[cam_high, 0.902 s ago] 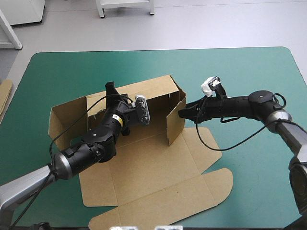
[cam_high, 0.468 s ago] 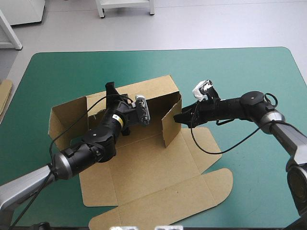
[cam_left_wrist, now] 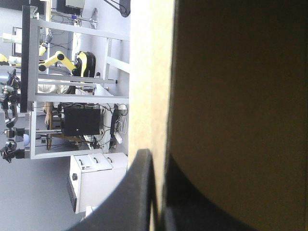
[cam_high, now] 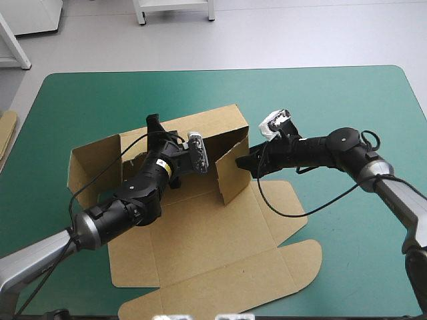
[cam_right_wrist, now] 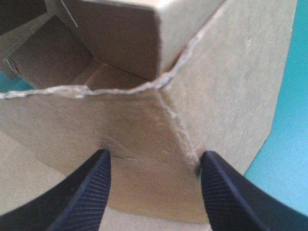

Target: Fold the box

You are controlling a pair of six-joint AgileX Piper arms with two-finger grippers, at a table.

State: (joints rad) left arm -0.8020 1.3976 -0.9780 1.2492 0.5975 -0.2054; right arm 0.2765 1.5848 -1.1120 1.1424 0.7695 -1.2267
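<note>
**A:** How far along is the box (cam_high: 200, 240) looking?

**B:** Early-ish, I'd say. The back wall (cam_high: 217, 127) and the left end flap are standing up, and the side flap (cam_high: 230, 175) just ahead of your right hand (cam_high: 248, 162) is angling inward. Everything else is lying flat on the surface (cam_high: 347, 93), below both hands, nothing tucked yet.

**A:** And the arms?

**B:** Your left hand (cam_left_wrist: 156, 192) is reaching across the board and clamping the back wall's top edge. Your right hand is stretching in low, fingers apart, tips seemingly touching the flap's outer face.
</note>
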